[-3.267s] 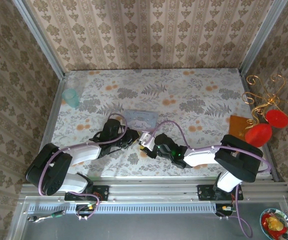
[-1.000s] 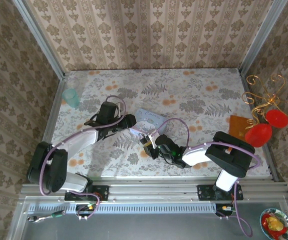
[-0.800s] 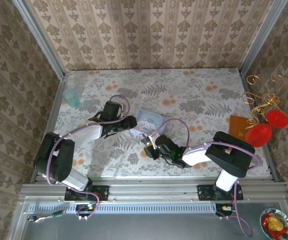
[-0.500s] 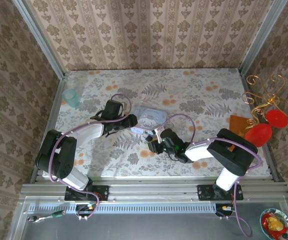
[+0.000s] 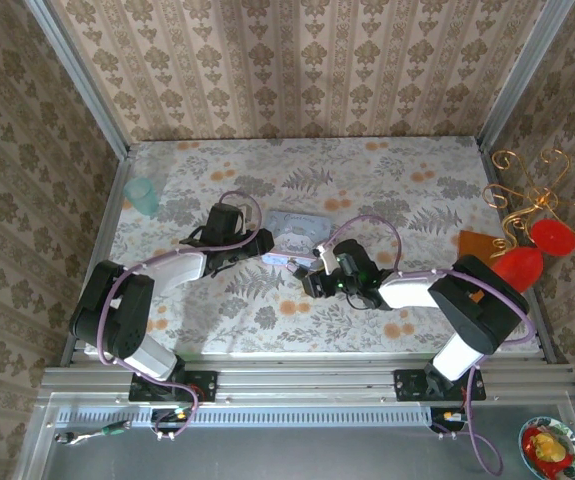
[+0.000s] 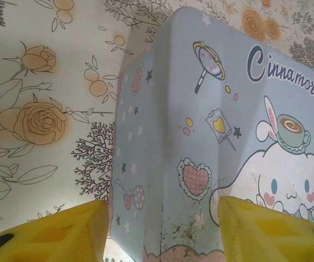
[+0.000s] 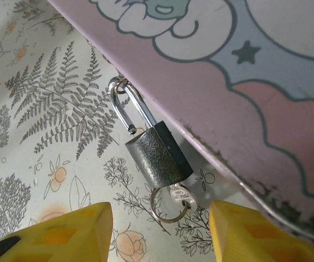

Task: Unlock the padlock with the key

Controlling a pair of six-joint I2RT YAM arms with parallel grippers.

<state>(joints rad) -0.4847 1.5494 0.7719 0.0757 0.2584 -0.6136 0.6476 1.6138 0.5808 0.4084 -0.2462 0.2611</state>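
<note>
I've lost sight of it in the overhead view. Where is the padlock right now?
In the right wrist view, centre frame, the padlock lies beside the pink edge of the box, the key in its base.

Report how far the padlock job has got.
Done, it seems: the key sits in the padlock, and one shackle leg looks free of the body. In hand: the right gripper is open just short of it; the left gripper is at the box. Left: lift the shackle out of the box's loop.
</note>
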